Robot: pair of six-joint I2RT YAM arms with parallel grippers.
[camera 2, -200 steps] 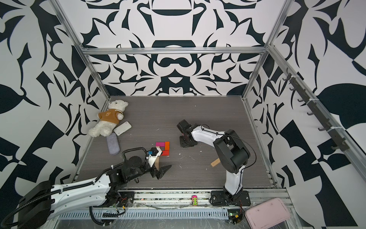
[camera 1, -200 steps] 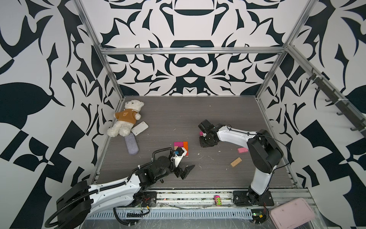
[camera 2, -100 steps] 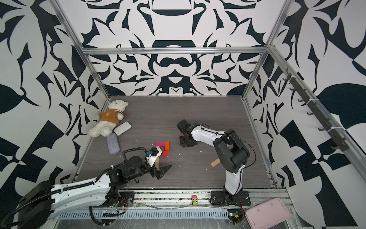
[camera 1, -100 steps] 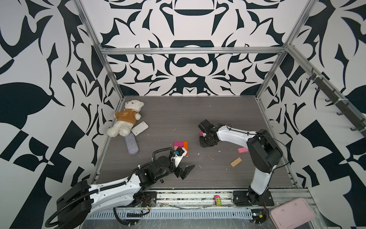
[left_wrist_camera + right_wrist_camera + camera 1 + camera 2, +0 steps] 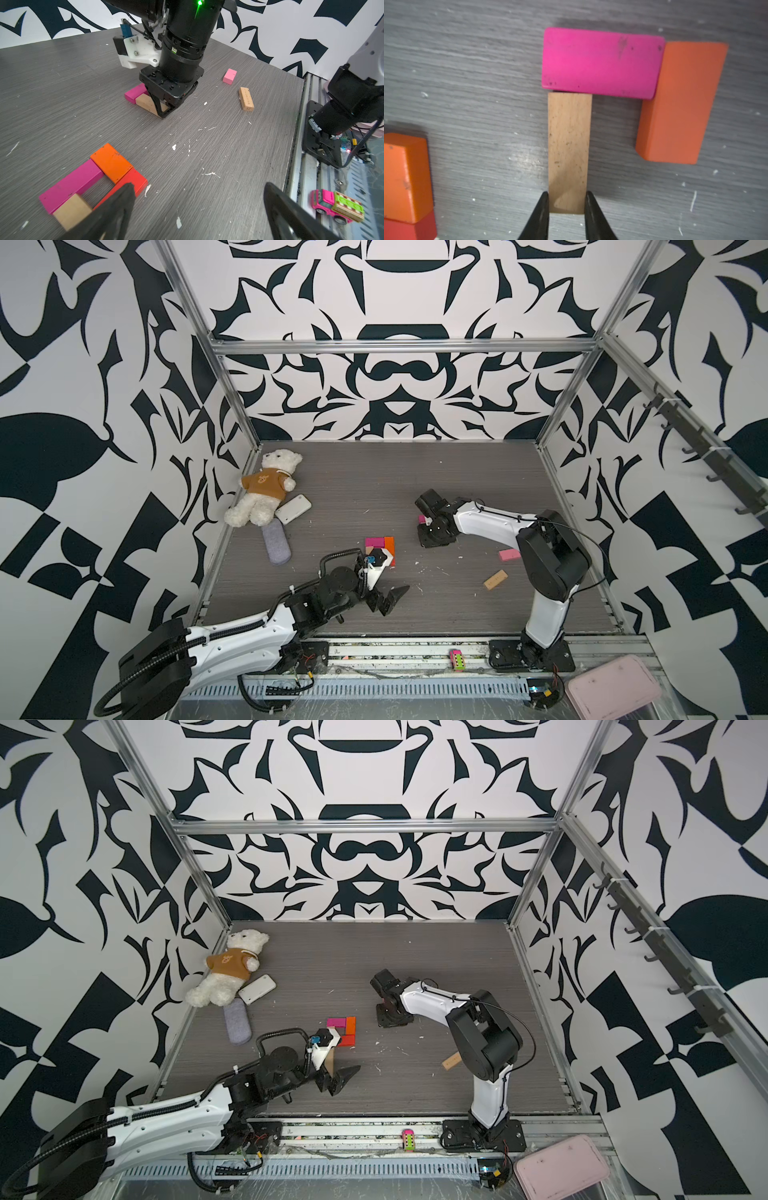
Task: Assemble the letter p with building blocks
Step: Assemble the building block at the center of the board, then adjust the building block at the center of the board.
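Observation:
In the right wrist view my right gripper is shut on the end of a tan building block lying flat on the table. Its far end touches a magenta block, and an orange block lies beside that. My left gripper hangs wide open and holds nothing, just beside a group of magenta, orange, red and tan blocks. In both top views that group lies left of the right gripper.
A light pink block and a tan block lie loose near the right arm's base. A teddy bear, a white phone and a grey roll sit at the back left. A toy car and a pink tray lie off the table's front.

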